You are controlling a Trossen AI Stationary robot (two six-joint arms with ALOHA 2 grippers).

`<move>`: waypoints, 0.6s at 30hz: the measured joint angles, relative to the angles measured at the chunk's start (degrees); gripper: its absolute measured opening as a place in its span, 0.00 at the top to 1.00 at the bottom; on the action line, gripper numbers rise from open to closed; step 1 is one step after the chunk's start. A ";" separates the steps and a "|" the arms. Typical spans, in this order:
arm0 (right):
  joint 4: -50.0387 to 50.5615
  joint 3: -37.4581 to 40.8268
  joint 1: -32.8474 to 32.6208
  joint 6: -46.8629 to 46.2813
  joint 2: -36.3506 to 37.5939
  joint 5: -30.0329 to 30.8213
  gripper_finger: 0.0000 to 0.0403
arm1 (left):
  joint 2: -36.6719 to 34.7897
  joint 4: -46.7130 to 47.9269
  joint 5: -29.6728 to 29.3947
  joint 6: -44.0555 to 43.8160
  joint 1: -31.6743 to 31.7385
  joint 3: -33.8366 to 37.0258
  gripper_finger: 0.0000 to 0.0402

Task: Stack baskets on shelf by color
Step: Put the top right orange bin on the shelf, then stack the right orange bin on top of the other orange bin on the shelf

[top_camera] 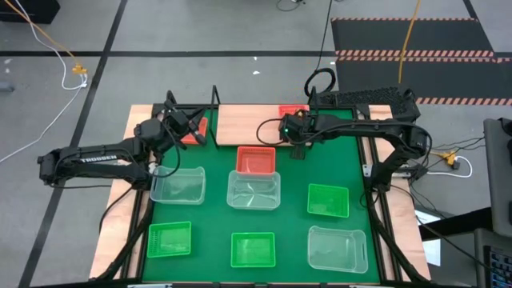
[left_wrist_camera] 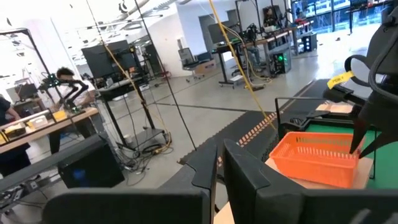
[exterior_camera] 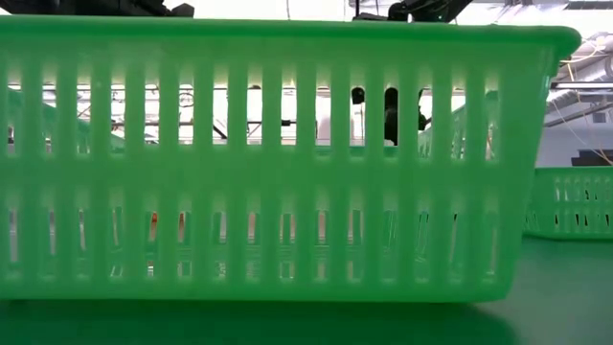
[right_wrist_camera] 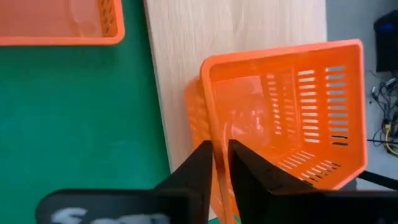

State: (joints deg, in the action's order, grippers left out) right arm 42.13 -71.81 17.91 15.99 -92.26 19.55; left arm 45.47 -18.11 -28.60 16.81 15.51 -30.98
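My right gripper [top_camera: 294, 122] [right_wrist_camera: 217, 146] is over the light-wood shelf [top_camera: 240, 120] at the far edge, shut on a red basket [top_camera: 290, 110] [right_wrist_camera: 292, 106]. The left wrist view shows that basket [left_wrist_camera: 317, 158] on the plank too. My left gripper [top_camera: 190, 126] [left_wrist_camera: 217, 152] points level toward the right, its fingers shut. It is at a second red basket [top_camera: 197, 133] by the shelf's left end, which its own wrist view does not show. A third red basket [top_camera: 256, 158] rests bottom-down on the green mat. My right gripper pinches the red basket's side wall at the rim [right_wrist_camera: 210, 134], one finger inside and one outside, coming from above. The basket is tilted, its open side turned partly toward the wrist camera, with its lower part over the shelf plank [right_wrist_camera: 249, 31]. My left gripper: I cannot tell whether it touches the red basket under it, because the gripper covers that spot in the high view.
Three clear baskets [top_camera: 178, 184] [top_camera: 254, 190] [top_camera: 338, 248] and three green ones [top_camera: 169, 239] [top_camera: 253, 250] [top_camera: 328, 200] stand on the mat. One green basket [exterior_camera: 278, 163] fills the low view. The shelf's black rod frame [top_camera: 214, 100] rises at its left end.
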 joint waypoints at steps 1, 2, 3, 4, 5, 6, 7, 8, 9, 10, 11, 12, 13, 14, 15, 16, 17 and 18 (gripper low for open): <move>-0.45 0.00 0.00 0.09 0.44 0.00 0.84 | 0.00 0.02 0.00 0.01 0.00 0.00 0.92; -0.87 0.02 0.00 0.03 1.02 -0.05 0.82 | 0.00 0.02 0.00 0.01 0.00 0.00 0.92; -1.37 0.02 0.00 -0.11 1.74 -0.07 0.80 | 0.00 0.02 0.00 0.01 0.00 0.00 0.92; -2.03 0.04 0.00 -0.16 2.58 -0.15 0.77 | 0.00 0.02 0.00 0.01 0.00 0.00 0.92; -2.89 0.04 -0.02 -0.40 3.39 -0.14 0.75 | 0.00 0.02 0.00 0.01 0.00 0.00 0.92; -3.76 0.04 -0.02 -1.27 4.38 -0.19 0.73 | 0.00 0.02 0.00 0.01 0.00 0.00 0.92; -4.70 0.04 -0.02 -2.74 5.31 -0.38 0.70 | 0.00 0.02 0.00 0.01 0.00 0.00 0.92; -6.05 0.04 -0.02 -4.64 6.21 -1.18 0.68 | 0.00 0.02 0.00 0.01 0.00 0.00 0.92; -7.59 0.04 -0.02 -6.97 7.14 -3.04 0.66 | 0.00 0.00 0.00 0.01 0.00 0.00 0.92; -9.00 0.03 -0.16 -9.34 7.80 -5.90 0.64 | 0.00 -0.02 0.00 0.00 0.00 0.00 0.92; -10.08 -0.01 -0.61 -10.87 8.16 -9.32 0.62 | 0.00 -0.03 0.00 0.00 0.00 0.00 0.92; -10.79 -0.02 -1.35 -11.53 8.23 -12.81 0.61 | 0.00 -0.07 0.00 0.00 0.00 0.00 0.92; -10.91 -0.02 -2.35 -11.33 8.11 -15.62 0.60 | 0.00 -0.09 0.00 0.00 0.00 0.00 0.92; -10.77 -0.02 -3.83 -9.85 7.52 -16.31 0.60 | 0.00 -0.11 0.00 -0.01 0.00 0.00 0.92; -10.66 -0.02 -5.41 -7.55 6.74 -16.45 0.60 | 0.00 -0.11 0.00 -0.01 0.00 0.00 0.92; -10.44 0.04 -6.84 -4.43 6.00 -15.33 0.60 | 0.00 -0.15 0.00 -0.01 0.00 0.00 0.92; -10.27 0.36 -8.17 -0.10 5.26 -13.88 0.60 | 0.00 -0.17 0.00 -0.01 0.00 0.00 0.92; -9.76 0.67 -9.36 5.21 4.65 -13.09 0.60 | 0.00 -0.22 0.00 -0.03 0.00 0.00 0.92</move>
State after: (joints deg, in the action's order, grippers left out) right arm 32.37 -71.14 8.55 21.20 -87.62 6.46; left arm 45.47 -18.33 -28.60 16.78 15.51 -30.98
